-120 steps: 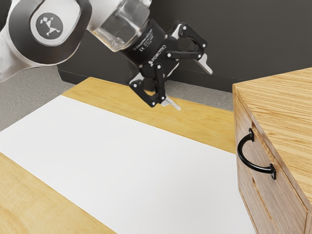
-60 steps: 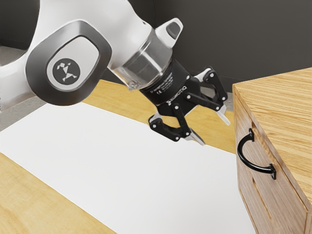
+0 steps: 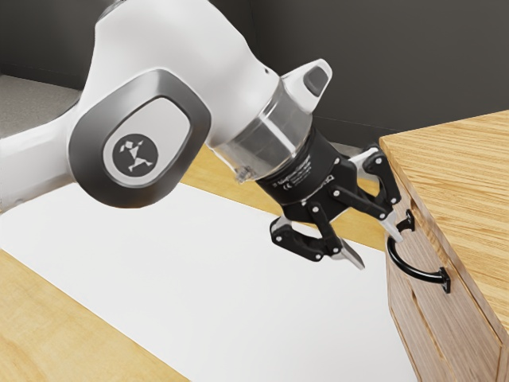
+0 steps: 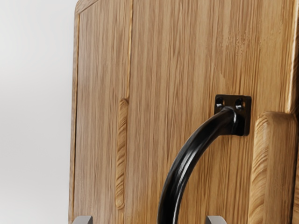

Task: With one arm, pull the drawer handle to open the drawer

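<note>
A wooden cabinet [image 3: 465,175] stands at the exterior view's right, its drawer front [image 3: 413,306] flush with the body. On that front is a black curved handle [image 3: 411,268]. My gripper [image 3: 375,245] is open just left of the handle's upper end, one finger close to the upper mount and the other lower, above the mat. Neither finger holds the handle. In the wrist view the handle [image 4: 187,163] arcs from its mounting plate [image 4: 232,113] across the drawer front [image 4: 163,70], and my fingertips [image 4: 216,219] show at either side of it.
A white mat [image 3: 183,270] covers the middle of the wooden table [image 3: 48,334]. A dark wall [image 3: 413,56] runs behind. My arm's large white links [image 3: 159,119] cross the exterior view's left and centre above the mat.
My arm has swung down and toward the exterior view's right, from high above the table's back edge to beside the handle. The gripper stayed open. The drawer has not moved.
</note>
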`<state>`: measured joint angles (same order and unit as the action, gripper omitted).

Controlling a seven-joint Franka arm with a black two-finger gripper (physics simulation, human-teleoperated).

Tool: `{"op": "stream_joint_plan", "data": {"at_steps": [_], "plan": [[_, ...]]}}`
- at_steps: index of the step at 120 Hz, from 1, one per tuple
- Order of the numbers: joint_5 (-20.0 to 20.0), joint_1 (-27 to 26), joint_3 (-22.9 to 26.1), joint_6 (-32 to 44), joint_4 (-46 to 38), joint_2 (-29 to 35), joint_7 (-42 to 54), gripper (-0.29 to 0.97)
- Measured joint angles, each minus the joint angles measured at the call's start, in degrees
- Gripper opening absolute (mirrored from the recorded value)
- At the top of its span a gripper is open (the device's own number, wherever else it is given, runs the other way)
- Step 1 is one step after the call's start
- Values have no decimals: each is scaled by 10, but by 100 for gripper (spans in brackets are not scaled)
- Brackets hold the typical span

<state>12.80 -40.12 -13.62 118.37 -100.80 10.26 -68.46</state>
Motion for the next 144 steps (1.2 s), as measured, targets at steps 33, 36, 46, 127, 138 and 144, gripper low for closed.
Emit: {"op": "stream_joint_plan", "data": {"at_steps": [33, 36, 46, 127, 138, 144], "plan": [[-1, 1, 0, 8, -13, -10, 4, 24], [-1, 1, 0, 9, -14, -10, 4, 23], [-1, 1, 0, 9, -16, -10, 5, 20], [-3, 1, -16, 6, -53, 40, 9, -5], [-5, 2, -16, 6, -60, 48, 9, -8], [-5, 3, -16, 5, -62, 50, 8, -10]]}}
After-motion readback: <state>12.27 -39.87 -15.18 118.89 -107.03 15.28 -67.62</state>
